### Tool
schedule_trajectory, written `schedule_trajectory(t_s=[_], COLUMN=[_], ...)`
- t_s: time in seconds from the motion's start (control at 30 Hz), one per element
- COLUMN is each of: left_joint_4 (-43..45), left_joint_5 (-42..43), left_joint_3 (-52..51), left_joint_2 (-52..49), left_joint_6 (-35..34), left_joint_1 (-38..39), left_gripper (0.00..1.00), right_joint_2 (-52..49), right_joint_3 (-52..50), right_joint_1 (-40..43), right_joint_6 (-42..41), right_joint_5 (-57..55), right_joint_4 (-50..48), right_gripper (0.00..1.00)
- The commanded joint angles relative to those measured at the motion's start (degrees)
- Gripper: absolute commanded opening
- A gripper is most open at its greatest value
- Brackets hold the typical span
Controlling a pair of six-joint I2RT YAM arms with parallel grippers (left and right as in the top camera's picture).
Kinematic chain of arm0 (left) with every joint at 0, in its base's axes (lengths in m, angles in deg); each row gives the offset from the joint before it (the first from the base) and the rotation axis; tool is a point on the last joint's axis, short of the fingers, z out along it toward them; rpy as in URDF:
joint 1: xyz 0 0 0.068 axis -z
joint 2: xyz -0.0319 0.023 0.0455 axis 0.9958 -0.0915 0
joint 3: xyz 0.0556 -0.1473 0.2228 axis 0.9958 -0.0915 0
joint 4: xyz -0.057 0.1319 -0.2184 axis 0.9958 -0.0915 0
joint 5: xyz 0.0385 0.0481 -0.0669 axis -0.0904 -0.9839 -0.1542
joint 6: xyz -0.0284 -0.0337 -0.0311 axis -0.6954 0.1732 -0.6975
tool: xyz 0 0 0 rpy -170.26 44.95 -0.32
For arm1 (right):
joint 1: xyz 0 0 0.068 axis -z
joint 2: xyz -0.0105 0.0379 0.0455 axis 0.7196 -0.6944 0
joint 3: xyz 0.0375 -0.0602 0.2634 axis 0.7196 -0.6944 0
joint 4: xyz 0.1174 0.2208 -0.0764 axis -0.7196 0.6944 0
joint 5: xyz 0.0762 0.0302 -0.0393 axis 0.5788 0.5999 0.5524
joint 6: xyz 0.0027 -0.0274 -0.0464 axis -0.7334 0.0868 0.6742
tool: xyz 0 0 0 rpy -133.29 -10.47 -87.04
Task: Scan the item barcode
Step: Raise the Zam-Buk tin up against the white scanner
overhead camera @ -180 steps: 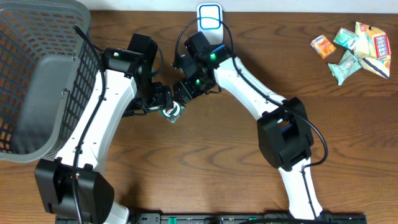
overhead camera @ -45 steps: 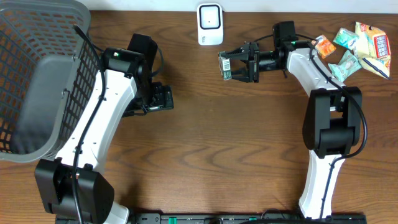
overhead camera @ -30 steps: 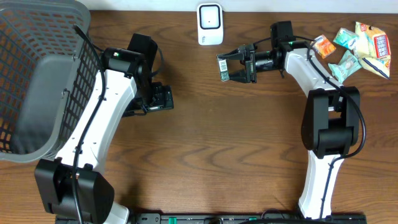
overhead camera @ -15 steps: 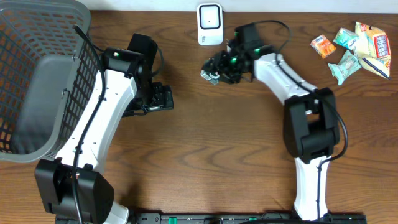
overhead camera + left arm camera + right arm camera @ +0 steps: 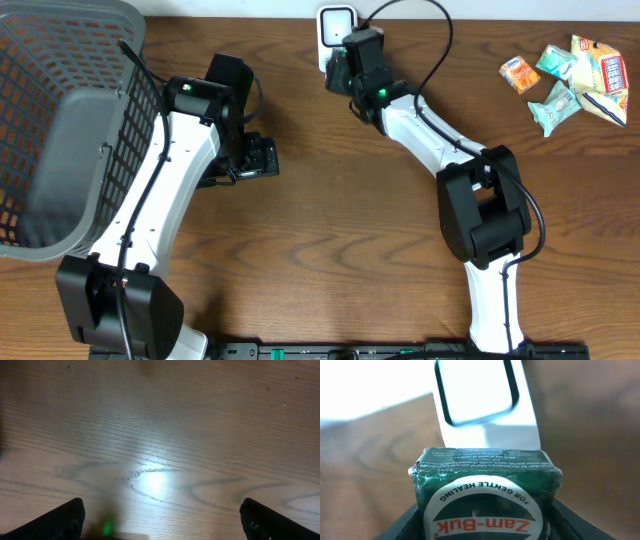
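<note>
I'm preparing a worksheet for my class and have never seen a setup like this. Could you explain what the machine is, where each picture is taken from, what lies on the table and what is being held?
These are two white robot arms at a wooden table, each ending in a two-finger claw. One picture looks down from above. The other two come from cameras on the wrists. On the table are a gray basket at the left, a white scanner at the far edge and some snack packets at the right. The right claw holds a green Zam-Buk box up to the scanner. The left claw is open and empty, over bare wood.
</note>
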State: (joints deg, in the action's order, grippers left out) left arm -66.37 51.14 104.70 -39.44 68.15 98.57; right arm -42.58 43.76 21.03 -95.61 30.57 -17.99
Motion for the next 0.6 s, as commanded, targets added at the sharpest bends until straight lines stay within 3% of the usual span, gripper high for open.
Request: schedule_trajectory(t_s=[0.0,0.07,0.33,0.57], left_joint_4=[-0.35,-0.37,-0.37,-0.35], left_joint_5=[-0.11,-0.11,-0.11,-0.11], left_joint_3=[0.61,0.61,0.61,0.61], left_joint_2=[-0.22,-0.22,-0.22,-0.22], left_joint_6=[0.37,0.37,0.37,0.37], left_joint_1=[0.0,0.0,0.0,0.0], left_gripper=[0.97,0.98,0.98,0.98], right_joint_2=[1.73,1.22,0.5,-5.66], right_joint_3=[0.68,0.7,0.94,5.42], right_joint_1=[-0.22,-0.22,-0.17,-0.2], right_joint_6=[2.38,2.54,10.71,19.45], right_joint_5=[-6.19,-7.1,-8.83,-10.71], right_joint_4=[-5.6,-9.81,-22.6,-27.39], right_gripper=[0.49,0.46,0.51,0.57])
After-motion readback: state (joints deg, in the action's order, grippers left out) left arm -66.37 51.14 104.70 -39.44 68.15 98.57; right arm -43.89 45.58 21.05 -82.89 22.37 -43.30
